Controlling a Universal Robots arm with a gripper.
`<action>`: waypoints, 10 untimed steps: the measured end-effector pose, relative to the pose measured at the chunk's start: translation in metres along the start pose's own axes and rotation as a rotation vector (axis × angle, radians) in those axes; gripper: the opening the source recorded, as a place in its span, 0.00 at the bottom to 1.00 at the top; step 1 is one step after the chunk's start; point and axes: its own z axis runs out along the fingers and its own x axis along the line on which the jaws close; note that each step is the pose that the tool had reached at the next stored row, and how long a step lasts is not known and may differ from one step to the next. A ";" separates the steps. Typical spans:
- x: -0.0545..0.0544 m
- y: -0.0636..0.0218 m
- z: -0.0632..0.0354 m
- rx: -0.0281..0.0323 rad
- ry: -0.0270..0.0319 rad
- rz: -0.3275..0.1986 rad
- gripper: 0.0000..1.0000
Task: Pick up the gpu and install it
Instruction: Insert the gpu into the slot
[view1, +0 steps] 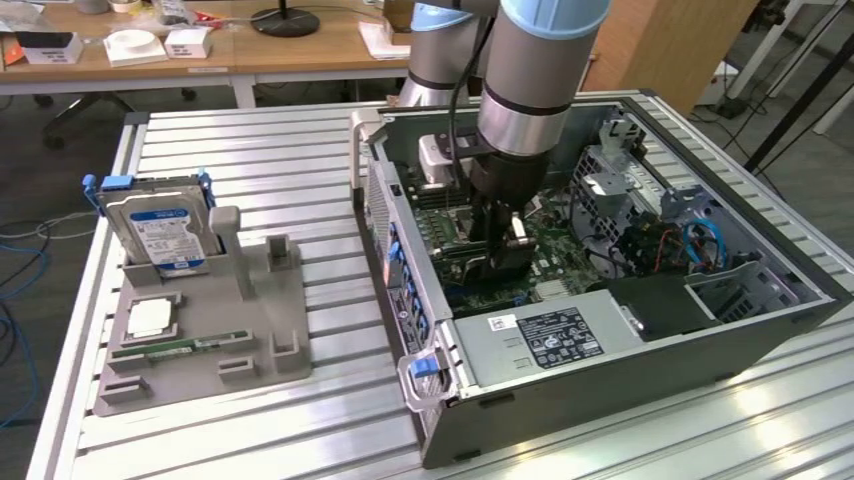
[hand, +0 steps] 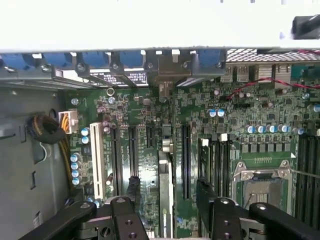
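1. The gpu (hand: 165, 187) is seen on edge between the two jaws, standing upright on the motherboard (hand: 235, 115), as a thin card that runs from the gap between the jaws toward the rear wall of the case.
2. In the wrist view its far end is found close to the silver bracket area (hand: 167, 67) at the row of rear slots; whether it is fully seated in its slot cannot be told.
3. The gripper (hand: 166, 200) is held released: its jaws stand wide apart, one on each side of the card, and a clear gap is seen between each finger and the card.
4. Nothing is grasped by the jaws.
5. To one side of the jaws a white expansion slot (hand: 98, 160) and several black slots are seen; to the other side the processor socket (hand: 262, 184) is placed.
6. In the exterior view the gripper (view1: 502, 262) is lowered into the open computer case (view1: 747, 330), above the green board.
7. Well apart from the jaws, toward the exterior view's left, a grey holder tray (view1: 200, 350) is laid on the table (view1: 240, 150).
8. In this tray a hard drive (view1: 163, 232) with blue-white label is stood upright, and a narrow green memory stick (view1: 180, 347) is laid flat.
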 end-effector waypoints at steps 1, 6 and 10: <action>0.000 -0.0001 -0.0019 0.0001 -0.0001 0.000 0.57; 0.000 -0.0001 -0.0027 0.0002 -0.0002 0.000 0.57; 0.000 -0.0001 -0.0027 0.0001 -0.0002 0.000 0.43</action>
